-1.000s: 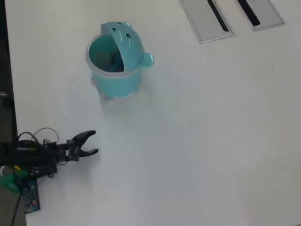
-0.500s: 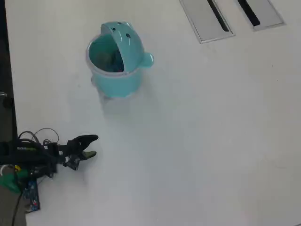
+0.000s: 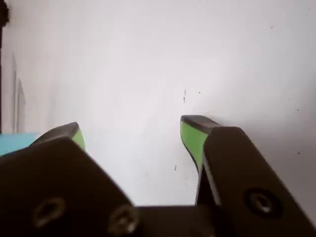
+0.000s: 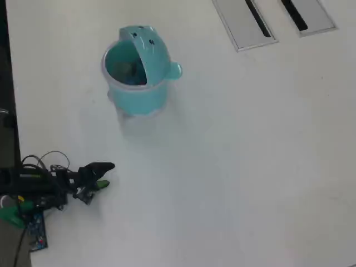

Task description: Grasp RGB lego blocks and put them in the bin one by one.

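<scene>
Change: since the earlier overhead frames the pincer has drawn back slightly toward the left edge of the tabletop, and its fingers have stayed about as far apart; the bin has stayed put.
Tabletop (image 4: pixel 239 167): white and bare over most of its surface, filling nearly the whole overhead view.
Slotted panels (image 4: pixel 245 22): two grey plates, each with a dark slot, set at the far edge near the far right corner in the overhead view.
Bin (image 4: pixel 136 75): teal, round, standing upright toward the far left part of the tabletop, well apart from the arm; its lid is flipped up and a small knob sticks out on its right side. Something dark lies inside, but no separate blocks can be made out.
Arm (image 4: pixel 33 186): black, lying low at the left edge near the near left corner, with loose wires looped above it.
Circuit board (image 4: pixel 36 231): blue, just beside the arm base at the left edge.
Pincer (image 4: pixel 104 174): pointing right across the tabletop; in the wrist view its green-lined fingers (image 3: pixel 190 136) stand apart with only bare white surface between them, holding nothing.
Blocks: none can be seen on the tabletop in either view.
</scene>
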Controlling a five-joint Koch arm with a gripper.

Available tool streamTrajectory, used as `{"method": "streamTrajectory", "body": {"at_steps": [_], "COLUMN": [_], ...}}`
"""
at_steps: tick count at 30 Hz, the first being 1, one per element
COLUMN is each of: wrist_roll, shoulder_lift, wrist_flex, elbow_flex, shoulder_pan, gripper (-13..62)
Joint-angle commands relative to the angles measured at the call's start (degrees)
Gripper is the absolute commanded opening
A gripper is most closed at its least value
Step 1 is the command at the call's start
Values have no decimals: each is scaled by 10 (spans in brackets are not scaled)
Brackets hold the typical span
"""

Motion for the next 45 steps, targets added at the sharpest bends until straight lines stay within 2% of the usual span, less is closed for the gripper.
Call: {"method": "streamTrajectory", "body": {"at_steps": [1,12,19,45], "wrist_roll": [33,122,123,122], "shoulder_lift": [30,30,31,32], "wrist_flex": [40,40,40,44], "elbow_flex": [42,42,42,42], "shoulder_pan": [-6,-21,-25,-18], "gripper": [367,376,337,342]}}
